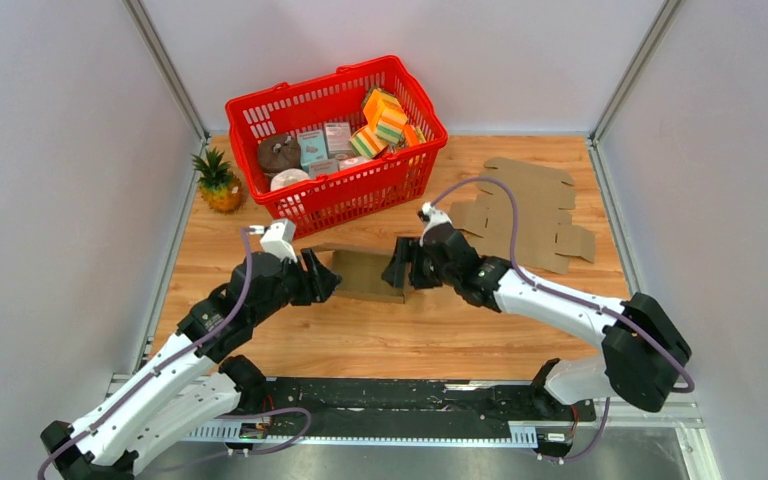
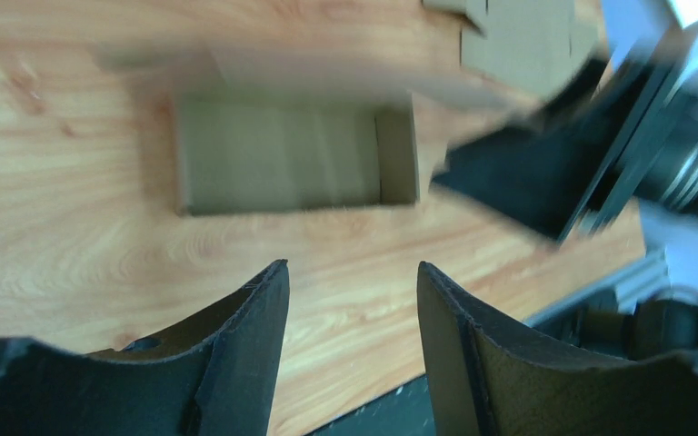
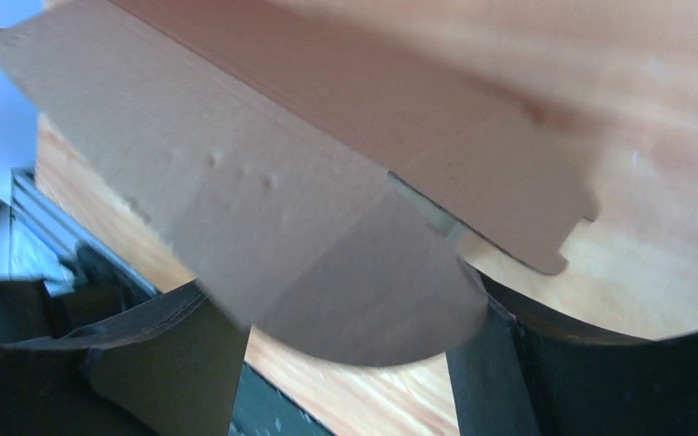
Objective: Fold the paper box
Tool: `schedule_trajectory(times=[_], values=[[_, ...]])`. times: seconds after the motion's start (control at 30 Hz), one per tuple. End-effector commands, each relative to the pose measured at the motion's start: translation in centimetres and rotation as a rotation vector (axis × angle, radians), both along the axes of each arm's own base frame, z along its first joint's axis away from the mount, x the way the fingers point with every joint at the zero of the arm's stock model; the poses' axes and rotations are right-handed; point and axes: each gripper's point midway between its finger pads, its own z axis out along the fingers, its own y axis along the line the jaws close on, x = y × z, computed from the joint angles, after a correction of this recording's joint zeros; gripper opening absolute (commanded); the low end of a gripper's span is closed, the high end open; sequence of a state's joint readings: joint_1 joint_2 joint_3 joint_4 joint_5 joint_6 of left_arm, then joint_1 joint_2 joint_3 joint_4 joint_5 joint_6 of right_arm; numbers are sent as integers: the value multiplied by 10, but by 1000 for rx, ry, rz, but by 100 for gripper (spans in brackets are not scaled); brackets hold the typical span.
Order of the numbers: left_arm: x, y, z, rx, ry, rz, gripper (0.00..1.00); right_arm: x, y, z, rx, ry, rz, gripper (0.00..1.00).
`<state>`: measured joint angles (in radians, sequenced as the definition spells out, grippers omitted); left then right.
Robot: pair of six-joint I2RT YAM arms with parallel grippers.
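A brown cardboard box (image 1: pixel 365 272) lies part-folded on the wooden table between my two arms. In the left wrist view its open inside (image 2: pixel 282 154) faces the camera, blurred. My left gripper (image 1: pixel 328 280) is at the box's left end, open and empty (image 2: pixel 353 282), with bare table between its fingers. My right gripper (image 1: pixel 398 268) is at the box's right end. In the right wrist view a rounded flap (image 3: pixel 382 291) of the box sits in the wide gap between its jaws (image 3: pixel 345 354), which are open and not pinching it.
Flat unfolded cardboard sheets (image 1: pixel 530 210) lie at the back right. A red basket (image 1: pixel 335 140) of small goods stands at the back, with a pineapple (image 1: pixel 218 180) to its left. Grey walls close in both sides. A black rail (image 1: pixel 410 400) runs along the near edge.
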<state>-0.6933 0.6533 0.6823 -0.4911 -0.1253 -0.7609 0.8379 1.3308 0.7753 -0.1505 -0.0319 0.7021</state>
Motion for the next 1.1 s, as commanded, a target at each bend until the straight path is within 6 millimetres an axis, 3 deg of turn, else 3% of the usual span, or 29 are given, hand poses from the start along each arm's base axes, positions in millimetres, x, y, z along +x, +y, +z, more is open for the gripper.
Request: schedule_trajectory(times=[0.0,0.17,0.33,0.4,0.5,0.57,0.67,0.7,0.73,0.77,0.8,0.9,0.97,1.0,1.07], values=[[-30,-14,-27,-17,20,-193,62,67,11,58,10,-191,-133,73],[-31,-26,-40,-75,16,-227,62,92,5,57,-120,-273,-116,74],[-15,-15,-53,52,-6,-188,64,99,-12,53,-213,-276,-130,82],[-9,-15,-55,98,-12,-188,64,95,-21,48,-245,-241,-128,86],[0,-24,-52,93,-45,-208,64,86,-39,56,-264,-217,-148,94],[6,-36,-47,59,-79,-235,65,79,-49,74,-231,-204,-167,96],[11,-46,-47,23,-101,-254,65,67,-100,81,-245,-137,-303,100],[12,-49,-45,9,-123,-259,65,65,-137,72,-284,-68,-412,100],[12,-50,-48,10,-130,-263,65,62,-162,65,-293,-27,-499,100],[9,-44,-61,31,-121,-249,65,52,-188,58,-274,12,-595,100],[10,-43,-62,32,-146,-244,65,51,-230,45,-294,61,-738,100],[8,-35,-77,43,-156,-225,65,36,-288,27,-330,155,-948,100],[1,-36,-80,19,-159,-243,65,33,-306,19,-374,196,-1016,100],[-1,-36,-79,5,-166,-244,65,35,-314,5,-367,270,-1057,100],[-4,-33,-76,-14,-194,-240,65,42,-299,-9,-292,363,-1001,100]])
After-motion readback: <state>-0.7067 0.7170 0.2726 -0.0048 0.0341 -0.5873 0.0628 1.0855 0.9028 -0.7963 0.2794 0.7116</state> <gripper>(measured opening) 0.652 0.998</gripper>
